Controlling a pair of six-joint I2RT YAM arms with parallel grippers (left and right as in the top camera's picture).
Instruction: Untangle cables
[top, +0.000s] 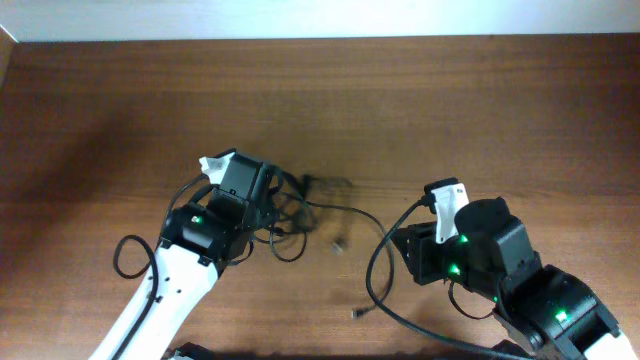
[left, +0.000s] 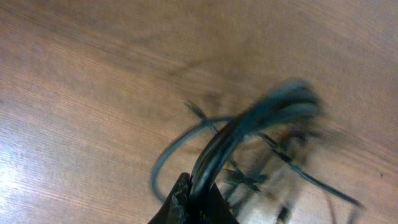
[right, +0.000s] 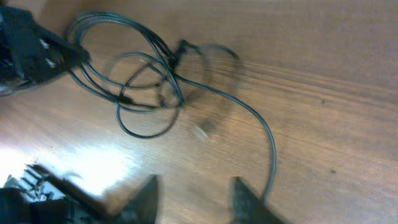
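From overhead, the cables lie as one tangle of black loops near the middle of the wooden surface, their left part lying under the tip of the left gripper. One thin strand trails right toward the right arm. That view shows how both grippers stand, and the wrist cameras show their fingers closer. In the left wrist view, the left gripper is closed tight on a bundle of several cords, which rise out from between its fingers and arch over the wood; the picture is blurred. In the right wrist view, the right gripper has its fingers apart with only bare wood between them. The tangle sits well ahead of it, and one cord curves back to pass just beside the right-hand finger in that view.
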